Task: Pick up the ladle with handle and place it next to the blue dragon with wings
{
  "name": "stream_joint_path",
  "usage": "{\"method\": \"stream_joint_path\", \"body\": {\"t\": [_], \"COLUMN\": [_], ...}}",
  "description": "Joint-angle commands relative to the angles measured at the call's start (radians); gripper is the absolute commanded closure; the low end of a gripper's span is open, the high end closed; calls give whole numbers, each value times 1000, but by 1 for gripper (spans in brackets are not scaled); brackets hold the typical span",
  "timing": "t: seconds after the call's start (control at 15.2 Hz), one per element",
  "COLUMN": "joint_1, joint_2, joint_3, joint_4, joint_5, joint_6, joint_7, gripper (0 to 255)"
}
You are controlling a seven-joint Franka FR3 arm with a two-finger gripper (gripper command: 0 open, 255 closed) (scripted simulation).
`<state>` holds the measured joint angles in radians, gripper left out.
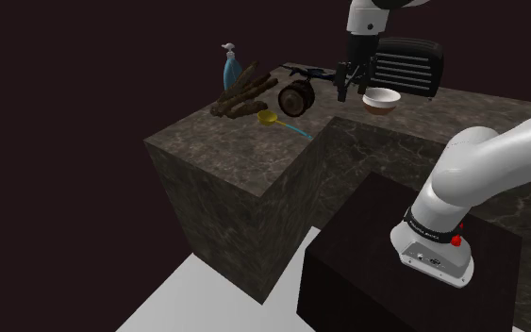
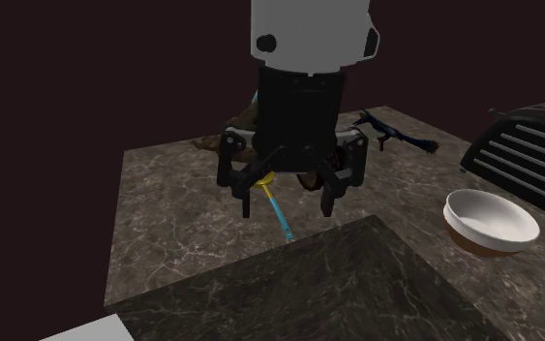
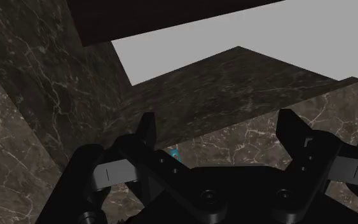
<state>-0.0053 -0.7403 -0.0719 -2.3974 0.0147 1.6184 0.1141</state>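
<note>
**Above the counter, the hand hangs spread and empty; the ladle lies untouched**

Over the dark marbled counter (image 1: 225, 151), the black hand (image 1: 352, 91) points down from the white arm (image 1: 499, 170). Its two fingers (image 2: 249, 205) stand well apart with nothing between them that they touch. In the wrist view the hand (image 3: 217, 121) shows the same wide gap, with veined stone and a small bit of blue beyond it.

The ladle (image 1: 271, 118) lies flat on the counter, to the shoulder view's left of the hand and apart from it. Its yellow bowl sits just beside a brown bundle (image 1: 244, 91), and its thin blue handle runs toward the near edge. In the second exterior view the ladle (image 2: 278, 215) shows behind the hand (image 2: 288, 205), framed by the open fingers but not clasped.

The blue dragon (image 2: 396, 134) is a slim dark-blue figure. It rests toward the far edge of the counter, to that view's right of the hand. In the shoulder view the dragon (image 1: 303, 72) lies behind a dark round object (image 1: 296, 96).

A blue spray bottle (image 1: 230, 64) stands upright at the far corner, behind the bundle. A bowl (image 2: 490, 221), white inside and brown outside, sits near a black slatted appliance (image 2: 527, 155).

A small mark on the arm's base ring is too small to read. The arm rises from a dark box stand (image 1: 367, 283).
</note>
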Motion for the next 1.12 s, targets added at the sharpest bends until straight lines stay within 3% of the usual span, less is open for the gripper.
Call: {"method": "stream_joint_path", "body": {"t": [0.0,0.53,1.06], "joint_1": [0,16,29], "joint_2": [0,250,537], "joint_3": [0,-23,-38], "joint_4": [0,21,132], "joint_5": [0,-46,-74], "joint_6": [0,265,479], "joint_7": [0,-88,-164], "gripper": [0,0,0]}}
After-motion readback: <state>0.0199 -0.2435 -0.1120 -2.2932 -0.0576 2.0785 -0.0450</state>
